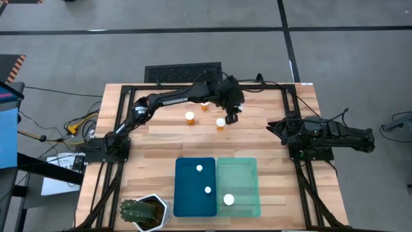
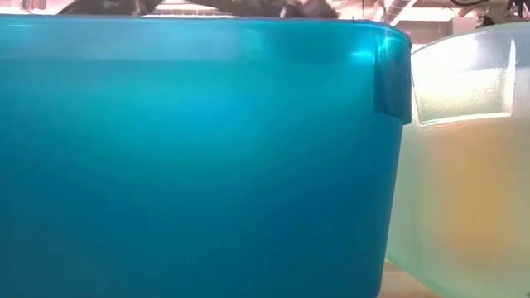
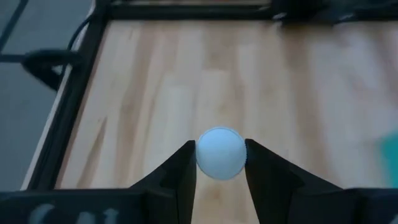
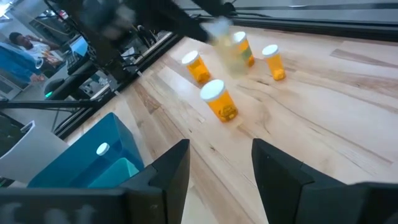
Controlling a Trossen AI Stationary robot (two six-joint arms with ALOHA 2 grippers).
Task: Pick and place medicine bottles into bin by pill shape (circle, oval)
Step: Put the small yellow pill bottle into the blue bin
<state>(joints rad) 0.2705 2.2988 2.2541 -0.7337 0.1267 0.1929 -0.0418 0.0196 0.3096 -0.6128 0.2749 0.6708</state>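
My left gripper (image 1: 230,116) reaches over the table's far middle and is shut on a medicine bottle, whose white cap (image 3: 221,152) shows between the fingers. In the high view the gripper hides this bottle. The right wrist view shows it blurred (image 4: 240,50) under the arm. Four more orange bottles stand upright on the wood (image 1: 190,117) (image 1: 205,105) (image 1: 221,122). The blue bin (image 1: 183,193) holds two bottles (image 1: 199,168) (image 1: 208,190). The green bin (image 1: 248,180) holds one (image 1: 228,200). My right gripper (image 4: 221,168) is open and empty at the table's right side (image 1: 278,126). My left gripper pinches the bottle's round white cap (image 3: 200,155) between its two fingers, one on either side. The fingers come from above, pointing down. The cap hides the bottle's body, but the bottle is lifted off the table.
A spiky green plant in a white pot (image 1: 143,212) stands at the near left corner. The two bins sit side by side at the near middle, and their walls (image 2: 190,157) (image 2: 464,165) fill the low view. A black frame (image 1: 283,103) borders the table.
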